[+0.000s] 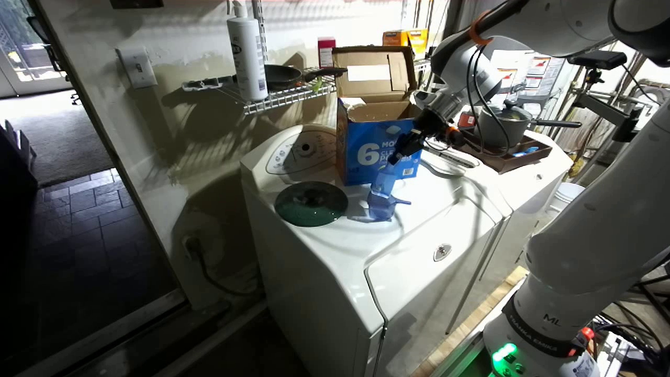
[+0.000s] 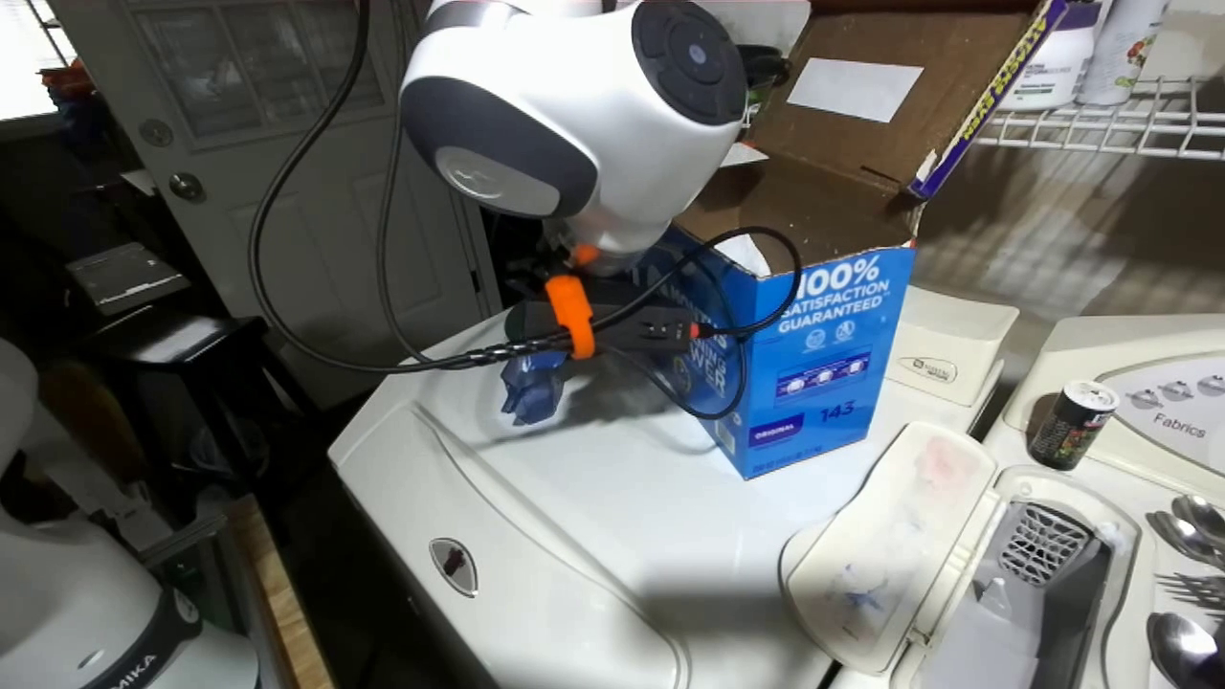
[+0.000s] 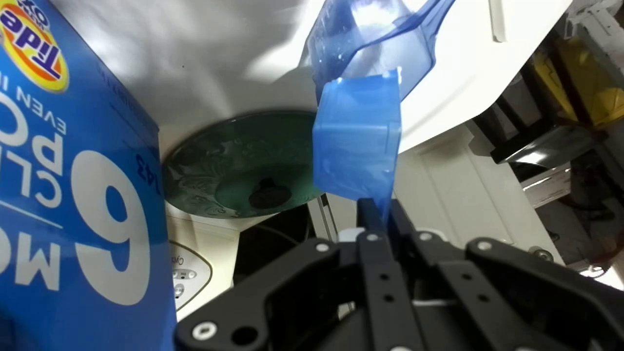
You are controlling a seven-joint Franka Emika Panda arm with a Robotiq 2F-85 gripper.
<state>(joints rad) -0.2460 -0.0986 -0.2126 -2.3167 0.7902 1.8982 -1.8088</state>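
My gripper (image 1: 395, 156) is shut on the edge of a translucent blue plastic cup (image 1: 384, 180). In the wrist view, the fingertips (image 3: 382, 209) pinch the near corner of the cup (image 3: 358, 134). Beyond it is another blue translucent piece (image 3: 375, 48) with a handle-like arm; it also shows below the cup in an exterior view (image 1: 381, 207). I cannot tell whether the two are joined. A green glass disc (image 1: 311, 204) with a dark centre lies on the white machine top beside them. A large blue open carton (image 1: 366, 152) stands close behind the gripper, also in the wrist view (image 3: 97, 195).
A wire shelf (image 1: 293, 99) above holds a tall white bottle (image 1: 247, 57) and a pan (image 1: 282, 77). A grey pot (image 1: 505, 125) sits in a brown tray (image 1: 502, 163). An open lint hatch lid (image 2: 890, 555), a black can (image 2: 1072, 426) and spoons (image 2: 1187, 536) are in an exterior view.
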